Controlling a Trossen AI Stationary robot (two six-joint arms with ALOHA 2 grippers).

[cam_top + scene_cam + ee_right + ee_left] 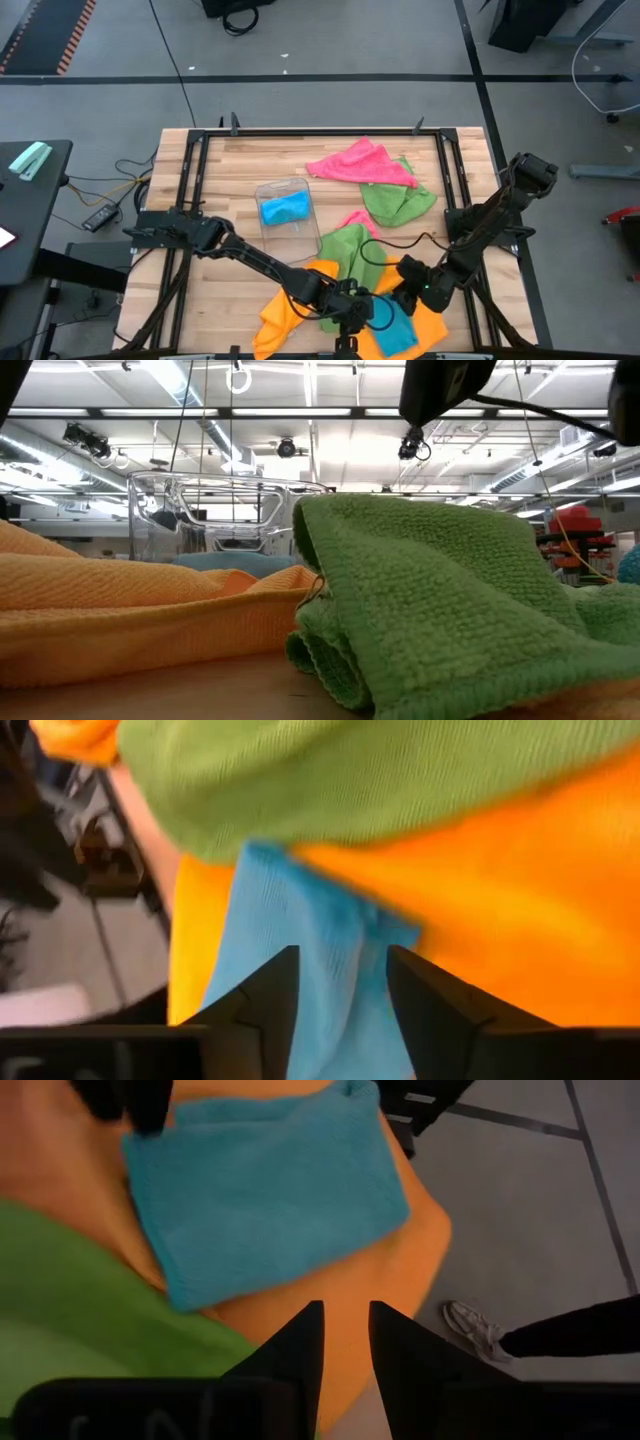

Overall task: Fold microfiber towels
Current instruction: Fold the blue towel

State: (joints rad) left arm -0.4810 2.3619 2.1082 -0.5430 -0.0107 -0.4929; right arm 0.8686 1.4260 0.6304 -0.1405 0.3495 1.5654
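A folded sky-blue towel (397, 328) (265, 1190) lies on a spread orange towel (285, 315) (400, 1270) at the table's near edge. A crumpled green towel (345, 250) (440, 590) rests partly on the orange one. My left gripper (352, 315) (345, 1342) hovers over the orange towel beside the blue one, its fingers a little apart with nothing between them. My right gripper (395, 300) (340, 985) stands open just above the blue towel's far edge. A pink towel (360, 160) and a second green towel (400, 200) lie at the far right.
A clear plastic tray (268, 188) (200, 510) holding another blue cloth (285, 210) stands at mid-table. The orange towel overhangs the near edge. A person's shoe (475, 1330) shows on the floor beyond that edge. Bare wood lies at the table's left.
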